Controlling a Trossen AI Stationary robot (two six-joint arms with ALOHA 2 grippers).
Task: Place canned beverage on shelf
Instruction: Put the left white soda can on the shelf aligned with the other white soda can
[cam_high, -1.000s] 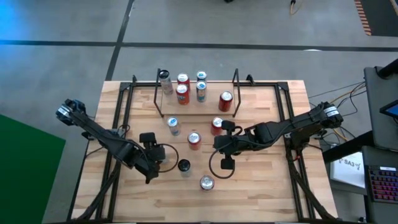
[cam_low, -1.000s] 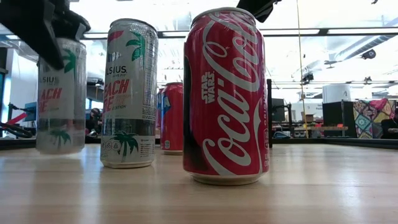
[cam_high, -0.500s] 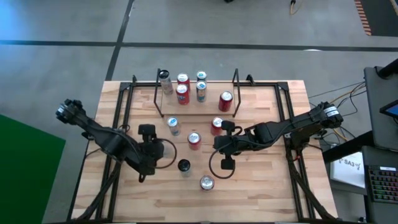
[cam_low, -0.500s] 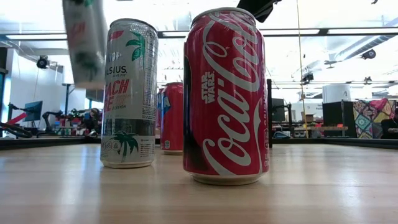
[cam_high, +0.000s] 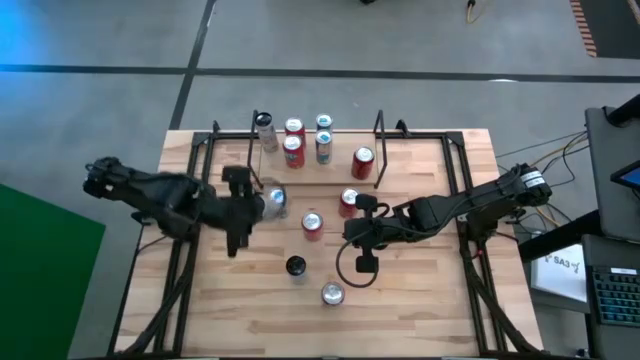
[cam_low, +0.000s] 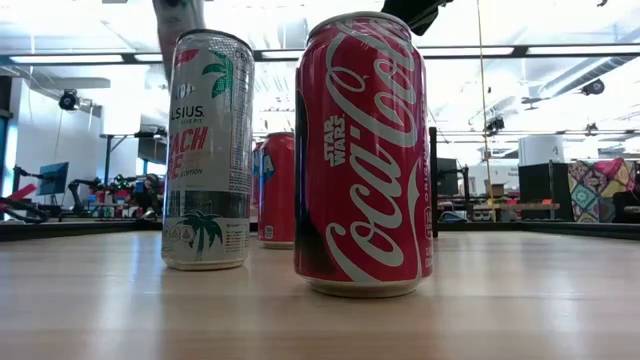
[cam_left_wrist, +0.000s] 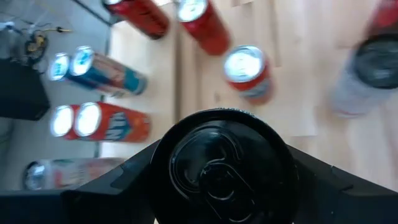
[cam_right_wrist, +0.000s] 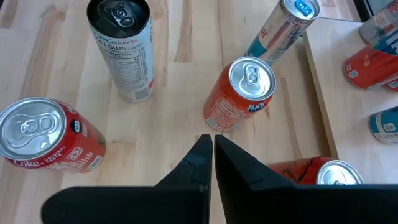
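A black-topped can (cam_left_wrist: 227, 165) is gripped by the left gripper (cam_high: 243, 207) left of centre in the high view, just below the shelf (cam_high: 345, 184); it should be kept upright and lowered into a gap between the cans already standing there

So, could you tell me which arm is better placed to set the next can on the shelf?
The left. Its gripper already holds a black-topped can lifted off the table, just in front of the shelf. The right gripper is shut and empty, resting mid-table.
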